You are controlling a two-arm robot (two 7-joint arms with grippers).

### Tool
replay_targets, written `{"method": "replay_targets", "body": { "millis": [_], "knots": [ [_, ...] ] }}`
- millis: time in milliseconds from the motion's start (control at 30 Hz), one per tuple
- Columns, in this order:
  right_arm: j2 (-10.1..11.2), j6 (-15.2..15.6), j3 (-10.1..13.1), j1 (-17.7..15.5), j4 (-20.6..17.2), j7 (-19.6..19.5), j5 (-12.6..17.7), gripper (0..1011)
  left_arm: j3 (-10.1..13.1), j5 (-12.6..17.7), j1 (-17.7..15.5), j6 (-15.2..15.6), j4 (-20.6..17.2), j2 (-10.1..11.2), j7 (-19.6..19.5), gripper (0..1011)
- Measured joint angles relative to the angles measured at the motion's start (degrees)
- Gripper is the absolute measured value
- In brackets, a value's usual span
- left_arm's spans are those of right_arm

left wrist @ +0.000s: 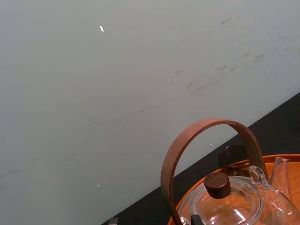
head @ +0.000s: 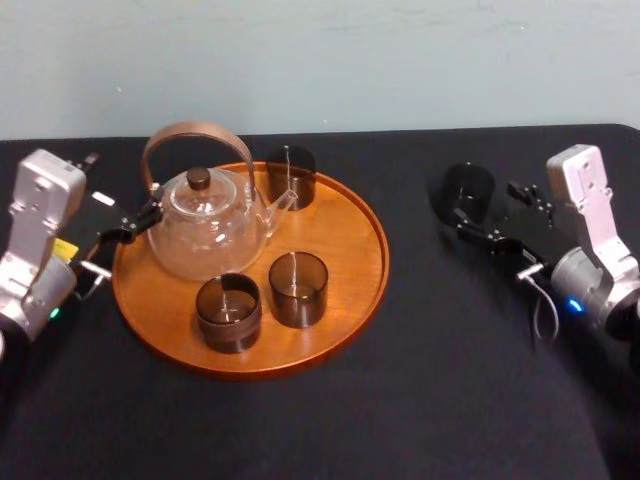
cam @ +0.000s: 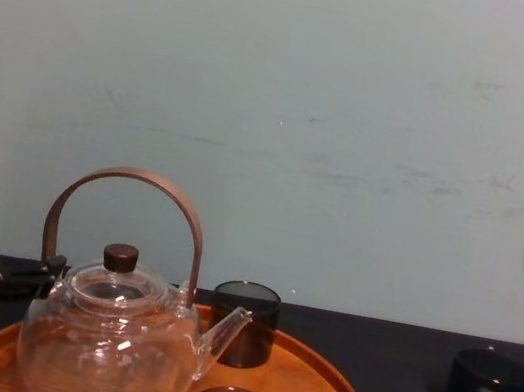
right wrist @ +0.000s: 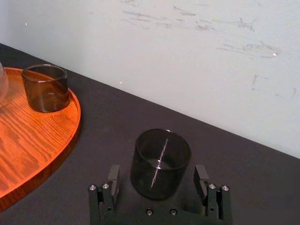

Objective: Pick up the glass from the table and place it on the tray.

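Black desk point(head: 420, 400) against a pale scuffed wall point(head: 400, 60). Task is barely begun: the glass point(right wrist: 161, 150) is not yet lifted and stands on the desk at 3 o'clock from the tray point(head: 350, 240), well apart from its rim.

My right hand point(right wrist: 157, 178) is at the glass, fingers point(right wrist: 113, 178) apart, one on each side of it. Small gaps show on both sides, so no contact as far as I can see. Left to do, by my judgement: close, lift, carry toward 9 o'clock, set down on the tray.

Tray already carries a clear teapot point(head: 205, 225) and three dark glasses, at 12 o'clock point(head: 291, 177), 5 o'clock point(head: 298, 288) and 6 o'clock point(head: 229, 312). Bare wood at 3 to 4 o'clock looks like the free spot.

My left hand point(head: 125, 232) sits parked at the tray's 9 o'clock edge beside the teapot; its fingers are apart.

The glass: short, straight-sided, smoky dark, see-through, upright, mouth up, looks empty. Thin wall and smooth surface, probably slippery, so I'd squeeze gently.
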Motion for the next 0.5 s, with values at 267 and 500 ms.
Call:
{"method": "replay_targets", "body": {
  "millis": [267,500],
  "knots": [
    [-0.9,-0.9,-0.9,2.8,3.8,0.4,0.0,1002,0.0,0.0,0.0,0.0,0.0,0.0,0.0,1010],
    [-1.7,-1.6,-1.6,5.3,7.2,0.5,-0.5,1002,0.0,0.0,0.0,0.0,0.0,0.0,0.0,1010]
  ]
}}
